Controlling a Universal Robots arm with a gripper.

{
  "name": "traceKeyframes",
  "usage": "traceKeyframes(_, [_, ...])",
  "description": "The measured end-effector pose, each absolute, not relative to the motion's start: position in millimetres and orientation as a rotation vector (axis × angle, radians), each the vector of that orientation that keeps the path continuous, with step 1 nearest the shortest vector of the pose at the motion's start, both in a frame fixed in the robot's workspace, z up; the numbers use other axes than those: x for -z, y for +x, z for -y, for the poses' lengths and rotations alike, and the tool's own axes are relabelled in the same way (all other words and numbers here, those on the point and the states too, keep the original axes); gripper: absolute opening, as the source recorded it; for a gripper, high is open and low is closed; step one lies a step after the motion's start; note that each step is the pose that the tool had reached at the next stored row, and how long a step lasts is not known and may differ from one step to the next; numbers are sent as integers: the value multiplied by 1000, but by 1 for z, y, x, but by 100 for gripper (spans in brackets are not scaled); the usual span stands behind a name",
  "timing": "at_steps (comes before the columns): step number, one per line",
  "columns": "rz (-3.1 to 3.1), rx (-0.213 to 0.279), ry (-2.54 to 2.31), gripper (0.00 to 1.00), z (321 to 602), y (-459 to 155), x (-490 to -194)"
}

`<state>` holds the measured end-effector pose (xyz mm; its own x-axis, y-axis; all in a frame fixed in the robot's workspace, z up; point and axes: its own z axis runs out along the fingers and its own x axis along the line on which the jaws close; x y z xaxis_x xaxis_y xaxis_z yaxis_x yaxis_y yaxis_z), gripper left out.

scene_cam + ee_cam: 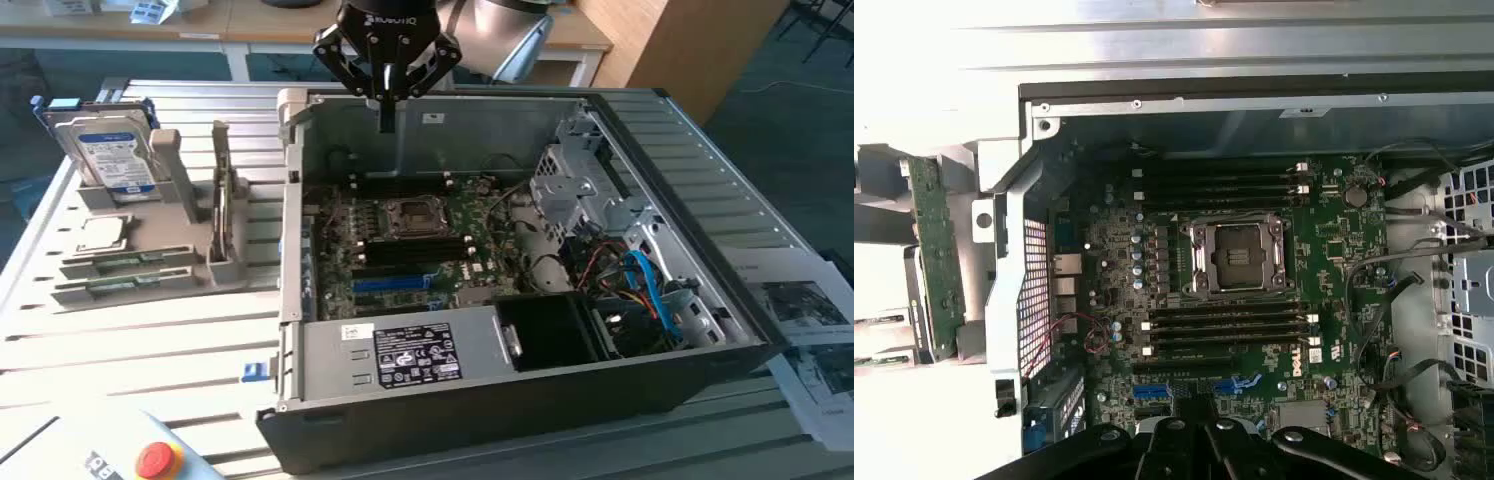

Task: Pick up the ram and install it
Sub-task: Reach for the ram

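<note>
Open black computer case (534,400) on a slatted metal tabletop (134,340), black jaws shut and empty above its far wall. Slim green ram stick (123,262) lies racked at the exterior view's left; pickup seems unstarted, needing opened jaws there.

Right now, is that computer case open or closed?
Open. The computer case has no side panel on, so its motherboard and cables lie bare to view.
</note>
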<state>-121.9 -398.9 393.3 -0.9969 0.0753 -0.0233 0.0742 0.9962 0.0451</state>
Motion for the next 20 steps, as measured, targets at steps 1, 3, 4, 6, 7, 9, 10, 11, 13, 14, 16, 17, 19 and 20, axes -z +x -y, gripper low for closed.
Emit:
traceKeyframes(1, [-3114, -69, 117, 10, 399, -122, -393])
traceKeyframes(3, [-3114, -69, 117, 10, 399, -122, -393])
traceKeyframes(4, [-3114, -69, 117, 10, 399, -122, -393])
traceKeyframes(6, [-3114, -69, 117, 10, 399, -122, -393])
traceKeyframes(7, [-3114, -69, 117, 10, 399, -122, -393])
traceKeyframes(9, [-3114, -69, 117, 10, 399, -122, -393])
traceKeyframes(10, [-3114, -69, 117, 10, 399, -122, -393])
traceKeyframes(11, [-3114, -69, 117, 10, 399, -122, -393])
traceKeyframes(13, [-3114, -69, 117, 10, 399, -122, -393])
traceKeyframes(14, [-3114, -69, 117, 10, 399, -122, -393])
traceKeyframes(16, [-3114, -69, 117, 10, 399, -122, -393])
traceKeyframes(17, [-3114, -69, 117, 10, 399, -122, -393])
traceKeyframes(19, [-3114, -69, 117, 10, 399, -122, -393])
traceKeyframes(20, [-3114, -69, 117, 10, 399, -122, -393])
